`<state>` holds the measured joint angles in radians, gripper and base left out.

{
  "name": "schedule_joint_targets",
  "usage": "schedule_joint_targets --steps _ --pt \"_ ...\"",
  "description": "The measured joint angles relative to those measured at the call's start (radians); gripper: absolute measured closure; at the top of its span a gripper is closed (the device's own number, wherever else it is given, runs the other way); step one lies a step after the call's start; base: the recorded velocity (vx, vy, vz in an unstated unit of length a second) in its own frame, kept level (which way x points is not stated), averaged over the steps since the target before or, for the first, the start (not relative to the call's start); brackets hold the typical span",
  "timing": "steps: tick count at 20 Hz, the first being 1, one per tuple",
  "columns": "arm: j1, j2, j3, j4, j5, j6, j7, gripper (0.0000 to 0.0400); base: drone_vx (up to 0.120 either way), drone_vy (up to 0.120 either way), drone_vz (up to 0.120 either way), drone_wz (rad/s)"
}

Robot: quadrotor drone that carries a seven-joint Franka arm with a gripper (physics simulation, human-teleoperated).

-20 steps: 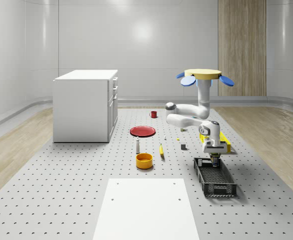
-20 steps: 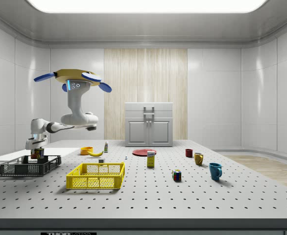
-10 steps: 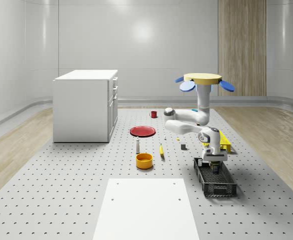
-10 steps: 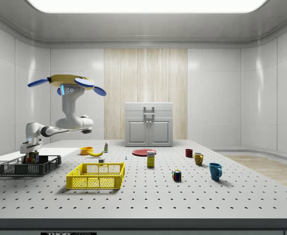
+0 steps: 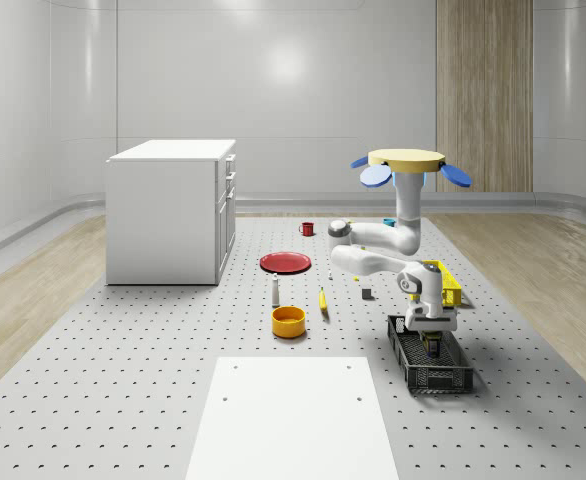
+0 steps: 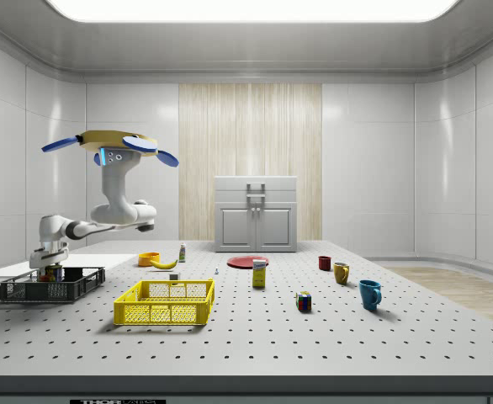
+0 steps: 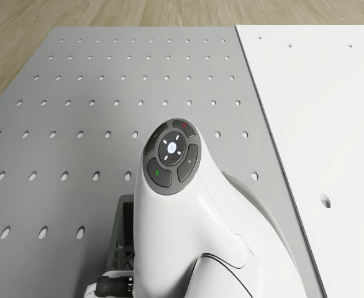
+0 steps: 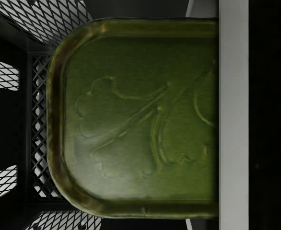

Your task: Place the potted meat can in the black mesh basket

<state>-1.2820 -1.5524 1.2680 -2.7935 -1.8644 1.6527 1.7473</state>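
Note:
The potted meat can (image 8: 140,115) shows its green embossed lid close up in the wrist view, with one finger (image 8: 233,115) pressed along its side. My gripper (image 5: 432,344) is shut on the can (image 6: 54,273) and reaches down into the middle of the black mesh basket (image 5: 435,372). The can sits low between the basket's walls (image 8: 39,143). The drone (image 5: 405,160) hovers above the table, behind the basket, with the arm bent down toward it. In the side view the basket (image 6: 28,290) lies at the far left under the gripper (image 6: 50,269).
A yellow crate (image 5: 446,283) stands just behind the black basket. An orange bowl (image 5: 288,321), a banana (image 5: 323,300), a small bottle (image 5: 275,291) and a red plate (image 5: 286,262) lie toward the whole-scene view's left. A white cabinet (image 5: 173,210) stands farther left, a white sheet (image 5: 293,415) in front.
The drone has shifted toward the basket and sunk a little. The gripper has come down with the can, from above the basket's rim to inside it.

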Motion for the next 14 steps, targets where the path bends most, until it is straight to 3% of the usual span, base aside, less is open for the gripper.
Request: schedule_joint_targets --steps 2,4,7,14 --pt "-0.004 0.001 -0.023 0.007 -0.021 0.009 0.001 0.0119 0.0 0.0 0.0 0.0" --pt "-0.007 0.002 -0.039 0.012 -0.036 0.015 -0.003 0.0069 0.0 0.0 0.0 0.0" --pt "-0.008 0.005 -0.044 0.014 -0.04 0.016 -0.008 0.0032 0.0 0.0 0.0 0.0" --pt "0.006 0.006 0.017 -0.005 0.017 -0.01 -0.013 0.0007 0.0 0.0 0.0 0.0"
